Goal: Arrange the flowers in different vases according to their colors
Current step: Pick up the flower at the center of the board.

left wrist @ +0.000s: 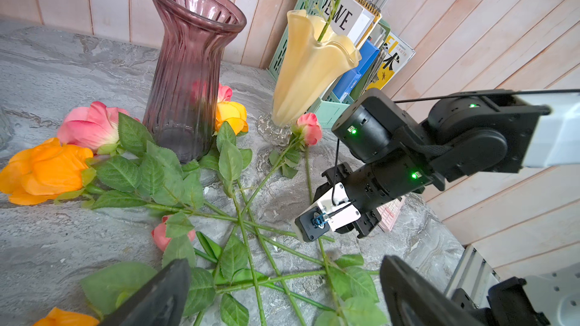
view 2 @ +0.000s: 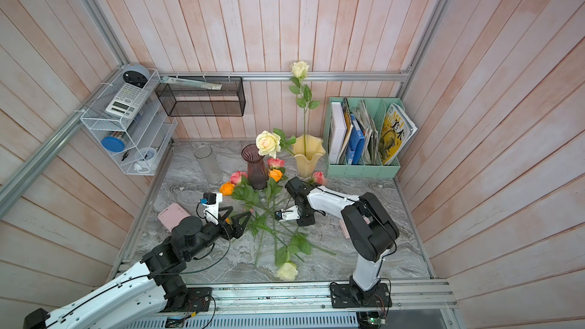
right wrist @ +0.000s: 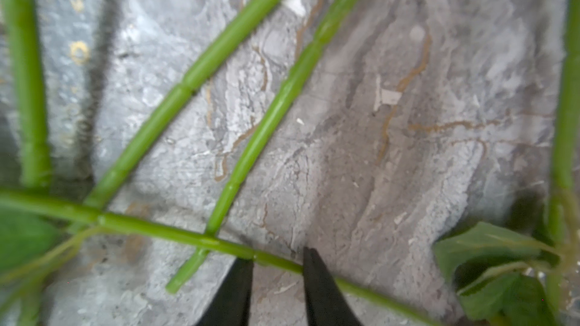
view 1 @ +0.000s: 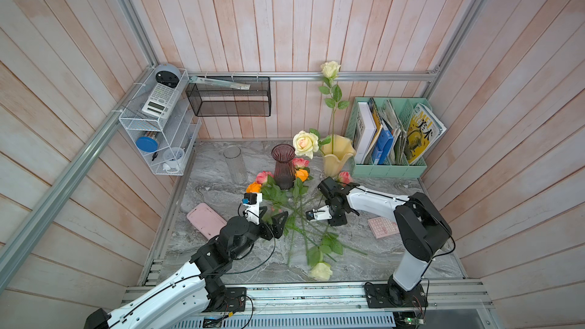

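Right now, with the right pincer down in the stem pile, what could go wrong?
The stem at the right pincer crosses other stems, so lifting may drag neighbours. Leaves lie at the foot of the purple vase, which could tip. The left pincer hangs close; the two might clash.

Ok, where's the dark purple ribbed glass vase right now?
The purple vase stands upright centre-back on the table in both top views, between the clear glass cylinder and the pale yellow wavy-rimmed vase.
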Controlling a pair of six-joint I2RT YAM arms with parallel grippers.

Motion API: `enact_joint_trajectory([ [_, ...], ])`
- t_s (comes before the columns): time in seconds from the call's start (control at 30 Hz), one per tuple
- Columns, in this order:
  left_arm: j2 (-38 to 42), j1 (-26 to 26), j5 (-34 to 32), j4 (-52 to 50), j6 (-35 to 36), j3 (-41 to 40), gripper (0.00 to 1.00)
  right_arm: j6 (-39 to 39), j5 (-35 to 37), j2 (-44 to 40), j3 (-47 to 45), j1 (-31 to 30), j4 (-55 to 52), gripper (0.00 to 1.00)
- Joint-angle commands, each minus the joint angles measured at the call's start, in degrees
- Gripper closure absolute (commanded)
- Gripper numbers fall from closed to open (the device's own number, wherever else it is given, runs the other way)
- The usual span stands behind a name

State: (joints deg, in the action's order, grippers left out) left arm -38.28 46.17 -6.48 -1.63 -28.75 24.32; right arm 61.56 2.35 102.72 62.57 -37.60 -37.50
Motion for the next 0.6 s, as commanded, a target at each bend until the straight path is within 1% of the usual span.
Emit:
enact_joint_trajectory([
  [0.0, 0.3, -0.2, -0.9, -0.4, -0.2, -0.9, 0.00, 4.6, -4.5, 4.7, 0.0, -0.3, -5.2, 0.85],
  [0.33, 0.8, -0.1, -0.8, -0.7, -0.3, -0.9, 0.00, 3.1, -3.8, 4.0, -0.8, -0.7, -3.7, 0.91],
  [0.57, -0.1, -0.1, -0.5, -0.1, 0.0, -0.3, 0.00, 1.3, -3.7, 1.8, -1.0, -1.3, -3.6, 0.98],
])
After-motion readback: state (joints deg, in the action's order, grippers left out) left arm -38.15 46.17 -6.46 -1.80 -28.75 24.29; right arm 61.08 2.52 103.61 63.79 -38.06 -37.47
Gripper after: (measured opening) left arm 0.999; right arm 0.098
